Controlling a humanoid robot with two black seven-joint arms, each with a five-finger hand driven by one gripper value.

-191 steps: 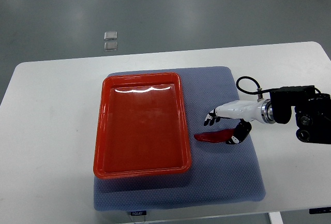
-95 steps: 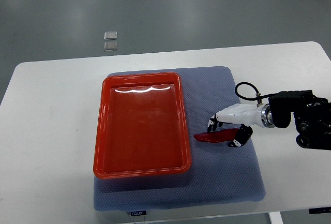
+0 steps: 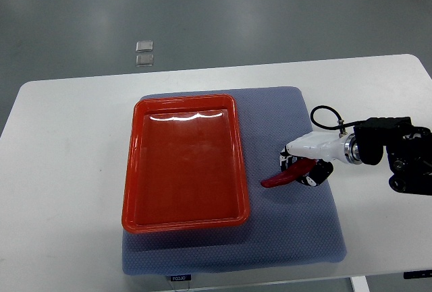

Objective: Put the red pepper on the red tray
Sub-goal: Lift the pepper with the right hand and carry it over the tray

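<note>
Step in hand: the grasp. The right hand (image 3: 302, 162) comes in from the 3 o'clock edge and sits right over the stem end of the red pepper (image 3: 281, 177).
Hand state: fingers curled around the pepper's thick end, pinching it; only the tapered tip pokes out toward 8 o'clock.
Pepper's place: on the blue mat (image 3: 297, 231), just off the right rim of the red tray (image 3: 134, 170), not yet on it. Whether it is clear of the mat, hard to tell.
Tray: empty, waiting at 9 o'clock from the hand.
Next move, as I read it: lift clear of the tray's raised rim, carry toward 9 o'clock, lower and let go.
Left arm: nowhere in shot.
</note>
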